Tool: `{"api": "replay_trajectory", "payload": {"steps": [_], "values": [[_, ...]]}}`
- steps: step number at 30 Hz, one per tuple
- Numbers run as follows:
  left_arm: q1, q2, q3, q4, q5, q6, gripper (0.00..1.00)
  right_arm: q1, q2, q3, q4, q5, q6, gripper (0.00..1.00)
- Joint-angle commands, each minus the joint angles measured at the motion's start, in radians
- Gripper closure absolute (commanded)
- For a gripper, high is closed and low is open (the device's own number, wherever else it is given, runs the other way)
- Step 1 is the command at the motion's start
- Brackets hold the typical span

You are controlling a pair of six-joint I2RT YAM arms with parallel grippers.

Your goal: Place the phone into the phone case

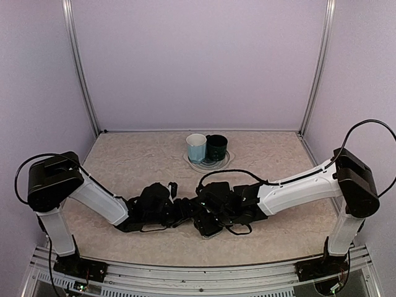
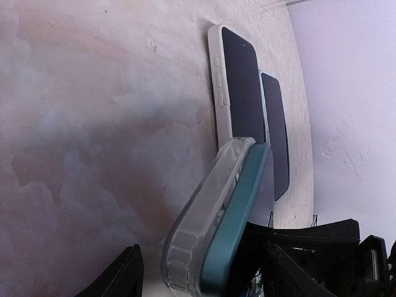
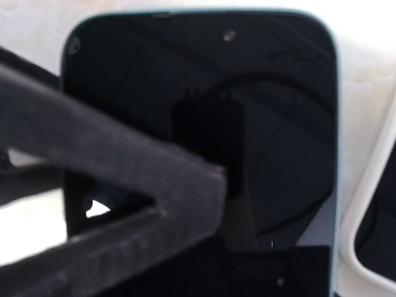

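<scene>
Checking the left tool: its fingers are spread wide on either side of the teal phone, not clamping it. The right tool looks mostly open, tips on the dark screen. Three phones in all. The teal one is tilted against the clear case mid-bench. A white-cased phone and a third phone lie flat at its 12 o'clock. There's also a blue cup and a dark cup.

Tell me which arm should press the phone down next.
Right, probably: its fingers sit over the phone, ready to push, while the left fingers only flank the tilted case.
</scene>
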Motion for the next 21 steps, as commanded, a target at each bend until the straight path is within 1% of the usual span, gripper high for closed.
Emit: {"api": "replay_trajectory", "payload": {"steps": [1, 3, 6, 10, 14, 15, 16, 18, 20, 21], "values": [[-0.007, 0.024, -0.018, 0.064, 0.012, 0.007, 0.41, -0.012, 0.0, -0.004, 0.084, -0.015, -0.014, 0.57], [-0.007, 0.034, -0.017, 0.096, 0.025, 0.034, 0.47, -0.017, 0.011, -0.01, 0.113, -0.029, -0.021, 0.57], [-0.005, 0.07, -0.009, 0.11, 0.05, 0.057, 0.61, -0.021, 0.037, -0.006, 0.132, -0.049, -0.03, 0.57], [-0.002, 0.105, -0.021, 0.142, 0.067, 0.045, 0.79, -0.023, 0.06, -0.006, 0.132, -0.048, -0.028, 0.57], [0.0, 0.117, -0.022, 0.139, 0.076, 0.047, 0.94, -0.026, 0.061, -0.01, 0.123, -0.052, -0.03, 0.56], [0.0, 0.119, -0.022, 0.134, 0.076, 0.053, 0.99, -0.025, 0.06, -0.01, 0.12, -0.052, -0.031, 0.53], [0.0, 0.119, -0.022, 0.129, 0.075, 0.062, 1.0, -0.025, 0.058, -0.007, 0.114, -0.051, -0.035, 0.47], [0.0, 0.114, -0.018, 0.107, 0.06, 0.088, 1.0, -0.027, 0.057, -0.001, 0.099, -0.048, -0.04, 0.28], [0.0, 0.108, -0.003, 0.058, 0.039, 0.127, 1.0, -0.026, 0.052, 0.006, 0.085, -0.044, -0.059, 0.05], [0.0, 0.103, 0.01, 0.024, 0.024, 0.153, 1.0, -0.026, 0.049, 0.007, 0.077, -0.041, -0.069, 0.01]]}}
